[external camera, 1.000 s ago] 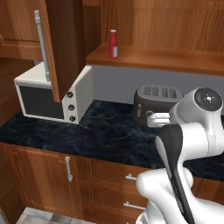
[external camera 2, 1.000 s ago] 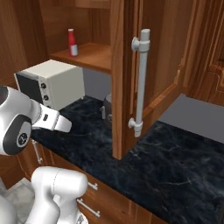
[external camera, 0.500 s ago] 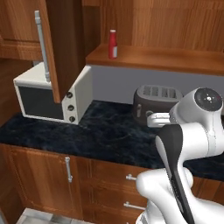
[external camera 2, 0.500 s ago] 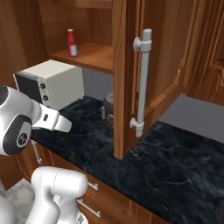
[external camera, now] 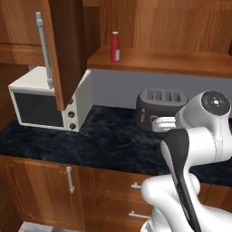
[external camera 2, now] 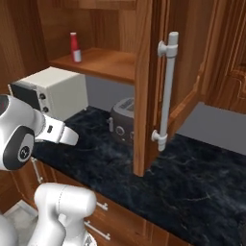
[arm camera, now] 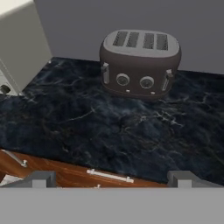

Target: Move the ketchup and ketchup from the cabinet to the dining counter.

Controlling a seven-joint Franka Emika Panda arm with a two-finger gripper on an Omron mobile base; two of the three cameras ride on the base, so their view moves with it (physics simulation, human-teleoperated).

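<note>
The small red squeeze ketchup bottle (external camera: 115, 46) stands upright on the open reddish-brown wooden cabinet's shelf (external camera: 181, 63), upper centre, reachable because the doors are swung wide. The gripper (arm camera: 111, 178), fingers apart and empty, faces the dark toaster (arm camera: 140, 63).

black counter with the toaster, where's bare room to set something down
The black counter is bare in front of the toaster, out to its front edge, and between the toaster and the white oven. Under the open cabinet door it's free but low. The left end is crowded by the oven.
</note>
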